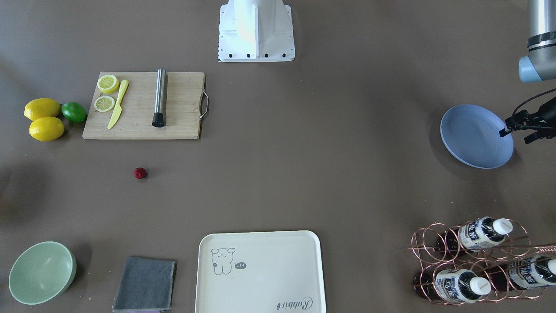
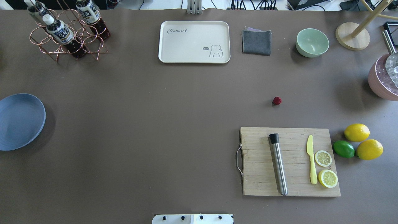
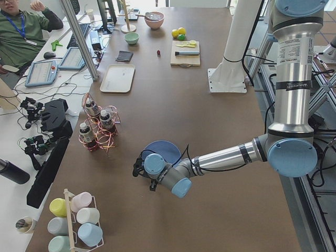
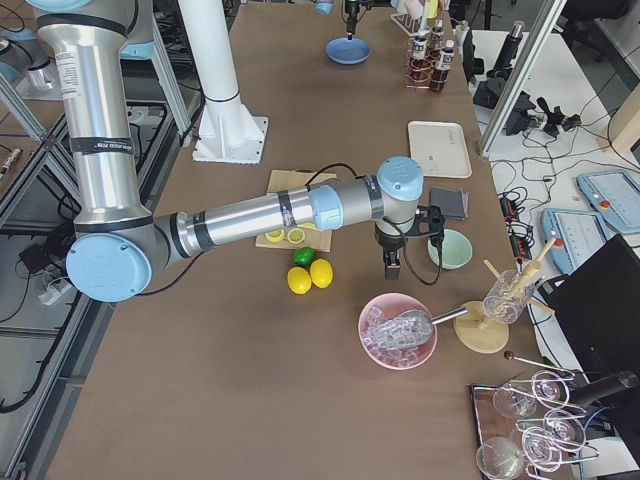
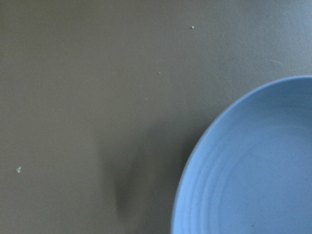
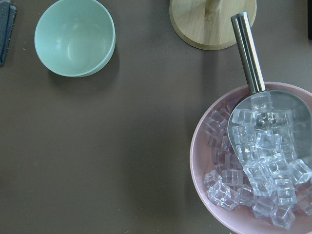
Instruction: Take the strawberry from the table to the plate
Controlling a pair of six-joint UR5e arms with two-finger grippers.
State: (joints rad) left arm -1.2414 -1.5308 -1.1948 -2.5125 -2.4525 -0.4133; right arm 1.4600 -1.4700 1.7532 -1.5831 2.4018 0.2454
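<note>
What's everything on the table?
strawberry: 1, red, alone
plate: 1, blue, left
cutting board: 1, wooden, right
lemon slices: 2, yellow, on board
knife: 1, yellow, on board
muddler: 1, steel, on board
lemons: 2, yellow, beside board
lime: 1, green, beside lemons
tray: 1, cream, far side
cloth: 1, grey, beside tray
bowl: 1, green, beside cloth
bottles: 3, dark, copper rack
ice bowl: 1, pink, with scoop
left arm, right arm: 2, silver, at plate, near ice bowl

Soft even light; the plate [image 5: 253, 170] looks blurred up close.
</note>
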